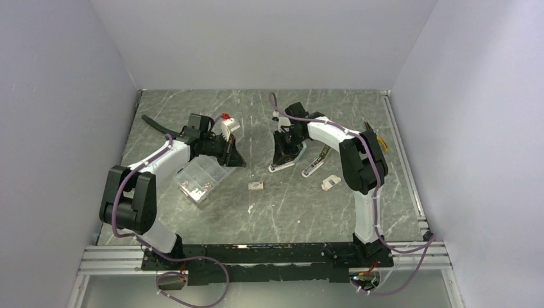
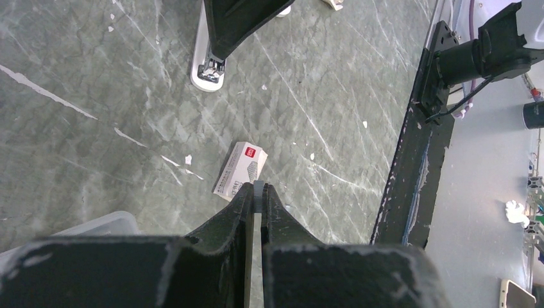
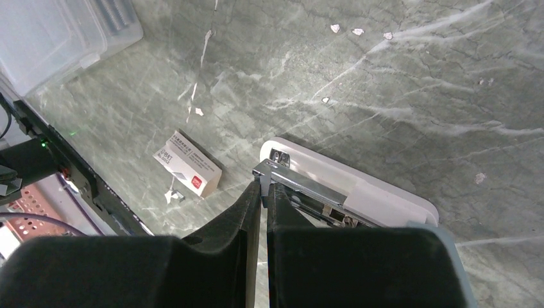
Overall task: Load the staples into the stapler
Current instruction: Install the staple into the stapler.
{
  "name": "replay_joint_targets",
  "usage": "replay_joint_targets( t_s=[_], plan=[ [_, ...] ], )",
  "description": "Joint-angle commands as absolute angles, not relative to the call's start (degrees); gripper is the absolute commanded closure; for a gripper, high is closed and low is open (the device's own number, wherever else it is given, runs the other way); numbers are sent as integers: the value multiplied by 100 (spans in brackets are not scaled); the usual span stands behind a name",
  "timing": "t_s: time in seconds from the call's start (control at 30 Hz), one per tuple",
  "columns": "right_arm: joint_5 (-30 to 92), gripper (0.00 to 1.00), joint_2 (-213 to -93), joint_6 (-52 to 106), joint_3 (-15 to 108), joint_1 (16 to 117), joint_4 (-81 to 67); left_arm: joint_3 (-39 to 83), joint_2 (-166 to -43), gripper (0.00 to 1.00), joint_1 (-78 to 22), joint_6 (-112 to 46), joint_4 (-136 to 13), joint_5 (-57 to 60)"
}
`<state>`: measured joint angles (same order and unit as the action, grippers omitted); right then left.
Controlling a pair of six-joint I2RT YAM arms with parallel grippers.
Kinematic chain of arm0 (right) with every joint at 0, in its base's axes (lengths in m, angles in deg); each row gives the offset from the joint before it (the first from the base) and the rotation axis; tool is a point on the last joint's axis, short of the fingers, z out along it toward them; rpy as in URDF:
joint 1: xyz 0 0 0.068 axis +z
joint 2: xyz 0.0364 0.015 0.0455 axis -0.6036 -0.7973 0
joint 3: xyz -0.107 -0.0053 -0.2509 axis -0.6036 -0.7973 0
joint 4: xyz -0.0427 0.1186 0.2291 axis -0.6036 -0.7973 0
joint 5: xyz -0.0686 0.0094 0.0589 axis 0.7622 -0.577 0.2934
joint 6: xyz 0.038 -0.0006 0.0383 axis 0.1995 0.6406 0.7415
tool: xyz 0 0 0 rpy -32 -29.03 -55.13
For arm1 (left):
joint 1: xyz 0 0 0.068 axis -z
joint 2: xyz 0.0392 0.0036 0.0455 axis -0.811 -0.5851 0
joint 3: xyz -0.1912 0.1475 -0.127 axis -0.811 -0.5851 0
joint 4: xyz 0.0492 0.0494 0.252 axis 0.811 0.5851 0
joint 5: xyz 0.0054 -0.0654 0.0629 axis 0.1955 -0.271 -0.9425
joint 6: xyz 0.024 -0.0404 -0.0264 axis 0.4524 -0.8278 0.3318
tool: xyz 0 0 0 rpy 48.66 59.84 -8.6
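Note:
The staples, a small white box with a red mark [image 1: 256, 185] [image 2: 240, 168] [image 3: 188, 171], lie flat on the marble table between the two arms. My left gripper [image 2: 258, 189] [image 1: 232, 156] is shut, empty, its tips hovering well above the box's near corner. The stapler [image 1: 282, 167] [image 3: 359, 192] [image 2: 208, 64] lies open, with its white base on the table and its metal magazine exposed. At the front end of that magazine sits my right gripper [image 3: 264, 183] [image 1: 286, 149], shut, with nothing seen between its fingers.
A clear plastic compartment case [image 1: 201, 178] sits under the left arm. A second stapler [image 1: 316, 163] and a small white piece [image 1: 330, 183] lie by the right arm. A red-and-white item [image 1: 227, 122] stands at the back. White scraps dot the table.

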<state>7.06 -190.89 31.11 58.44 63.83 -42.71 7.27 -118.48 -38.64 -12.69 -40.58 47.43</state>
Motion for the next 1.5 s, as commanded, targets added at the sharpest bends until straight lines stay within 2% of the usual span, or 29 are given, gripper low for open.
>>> replay_joint_targets(
  t_s=[0.0,1.47],
  plan=[
    [651,100,-18733,3102,5845,6411,-4127,767,-11742,92,-3890,-986,-4095,4907],
    [521,100,-19001,3239,5962,6306,-4376,785,-11775,93,-3890,-1034,-4080,4900]
  ],
)
